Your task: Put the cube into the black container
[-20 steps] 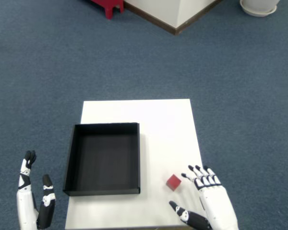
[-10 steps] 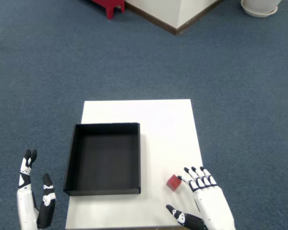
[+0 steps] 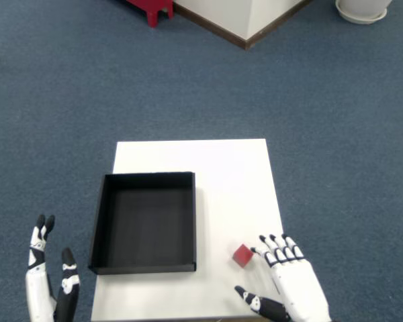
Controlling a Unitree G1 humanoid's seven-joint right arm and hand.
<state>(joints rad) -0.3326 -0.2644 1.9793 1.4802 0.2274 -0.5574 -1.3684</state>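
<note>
Blue-grey carpet floor point(image 3: 67, 100) all around; white wall corner with dark skirting point(image 3: 245, 23) at top, red furniture leg point(image 3: 151, 8) top left, white round base point(image 3: 363, 10) top right.

Bench point(image 3: 215, 168): white, rectangular, bare at the far end.

Cube point(image 3: 242, 255): small, red, matte, edges turned diagonally to the bench sides; flat on the bench near its front right corner, well apart from the black container, outside it.

Black container point(image 3: 144, 223): shallow, square, open-topped, dark inside, nothing in it; on the left half of the bench, about midway between the front and far edges.

Right hand point(image 3: 289, 285): white shell, black joints; palm down over the front right corner of the bench, fingers point(image 3: 277, 247) spread and extended forward, thumb point(image 3: 254, 300) angled out to the left. Index fingertip just beside the cube, contact unclear. Nothing grasped.

Left hand point(image 3: 50, 288): off the bench at lower left, fingers upright, holding nothing.
</note>
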